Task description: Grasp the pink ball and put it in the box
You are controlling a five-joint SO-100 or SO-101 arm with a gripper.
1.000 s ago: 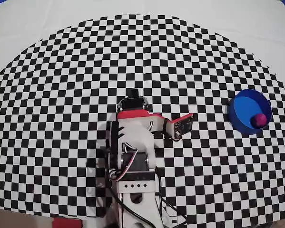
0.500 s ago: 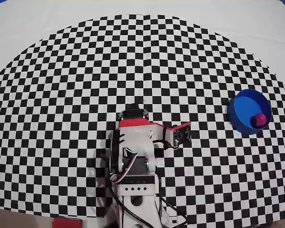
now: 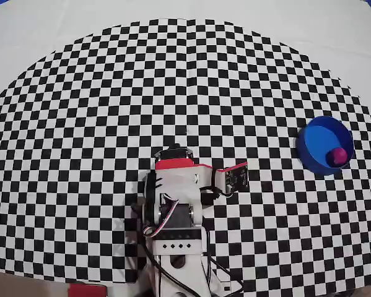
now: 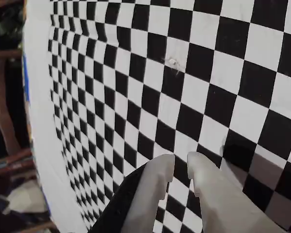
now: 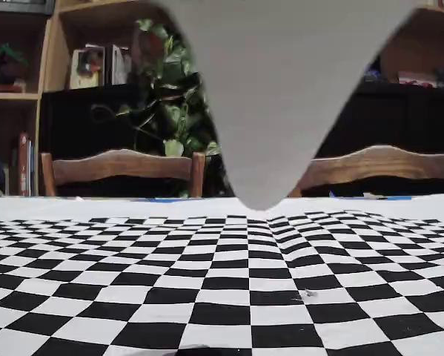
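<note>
- Overhead view: the small magenta-pink ball (image 3: 339,155) is seen lying inside the round, shallow, bright blue box (image 3: 310,146), against its right-hand wall.
- The blue box is set near the right edge of the black-and-white checkered cloth (image 3: 80,154).
- The white and red robot arm (image 3: 176,198) is folded near the bottom centre of that view, well apart from the box.
- In the wrist view, the pale two-finger gripper (image 4: 181,167) is shown with its fingertips nearly together, only a narrow gap between them, and nothing is held.
- Only checkered cloth is seen beneath the fingertips.
- In the fixed view, two wooden chair backs (image 5: 121,169) are seen behind the table.
</note>
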